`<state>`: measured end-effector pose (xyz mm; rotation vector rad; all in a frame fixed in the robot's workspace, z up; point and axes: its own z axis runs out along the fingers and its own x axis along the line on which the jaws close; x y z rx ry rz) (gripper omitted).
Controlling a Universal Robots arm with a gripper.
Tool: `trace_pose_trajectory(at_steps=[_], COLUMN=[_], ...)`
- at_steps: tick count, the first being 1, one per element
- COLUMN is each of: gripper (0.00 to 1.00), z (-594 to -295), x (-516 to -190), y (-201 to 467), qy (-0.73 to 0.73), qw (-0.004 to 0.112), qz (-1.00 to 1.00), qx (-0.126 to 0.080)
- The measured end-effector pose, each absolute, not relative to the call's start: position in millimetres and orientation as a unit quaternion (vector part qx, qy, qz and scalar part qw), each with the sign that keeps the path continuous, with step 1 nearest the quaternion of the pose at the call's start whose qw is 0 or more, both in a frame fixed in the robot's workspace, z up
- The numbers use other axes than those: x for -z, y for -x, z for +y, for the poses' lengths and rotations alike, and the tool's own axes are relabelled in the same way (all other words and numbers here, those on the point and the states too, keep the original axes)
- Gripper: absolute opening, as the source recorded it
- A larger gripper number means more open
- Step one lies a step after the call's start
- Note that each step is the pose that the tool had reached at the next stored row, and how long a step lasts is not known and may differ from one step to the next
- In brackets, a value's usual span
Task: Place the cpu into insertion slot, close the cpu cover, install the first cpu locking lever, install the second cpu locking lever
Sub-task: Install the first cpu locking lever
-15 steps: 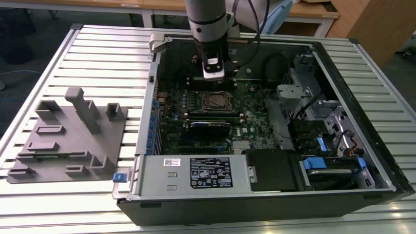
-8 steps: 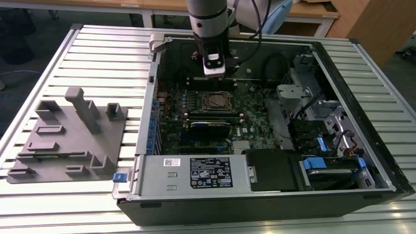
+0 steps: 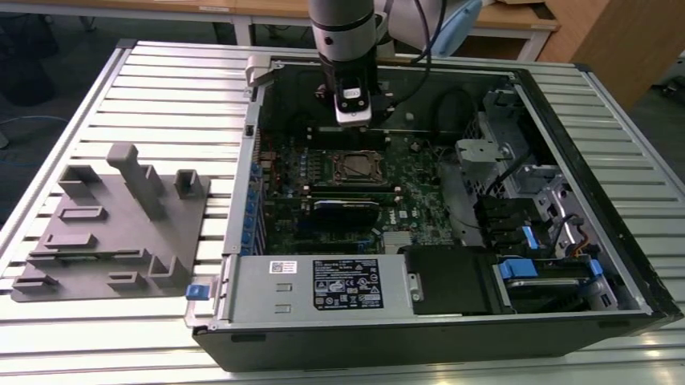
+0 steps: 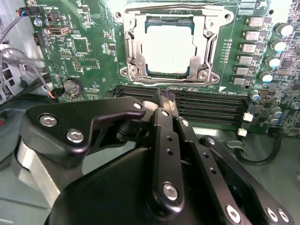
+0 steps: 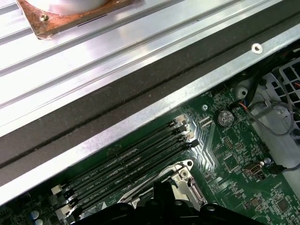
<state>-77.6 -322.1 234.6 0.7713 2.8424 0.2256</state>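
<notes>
One cpu (image 4: 167, 43) seated in insertion slot (image 4: 132, 56), cpu cover (image 4: 212, 35) closed.

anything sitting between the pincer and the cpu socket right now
Nothing visible does. In the second wrist view the black pincer sits over the long black memory slots, beside the silvery square cpu cover, which lies over the pale grey square cpu, with only bare green board between.

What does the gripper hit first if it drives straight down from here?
Probably the long black memory slots on the green board, right beside the cpu socket. The gripper points at that strip, not the chip under its metal cover. Depth is unclear, so this is a judgement.
</notes>
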Motion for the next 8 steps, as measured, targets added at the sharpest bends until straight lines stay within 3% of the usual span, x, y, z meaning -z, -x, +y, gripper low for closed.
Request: trace_pose_trajectory(at_steps=[8], gripper=[0.11], z=[-322.1], x=[-234.6], y=[77.5], qy=[-0.258], qw=[0.094], qz=[0.959], qx=[-0.076])
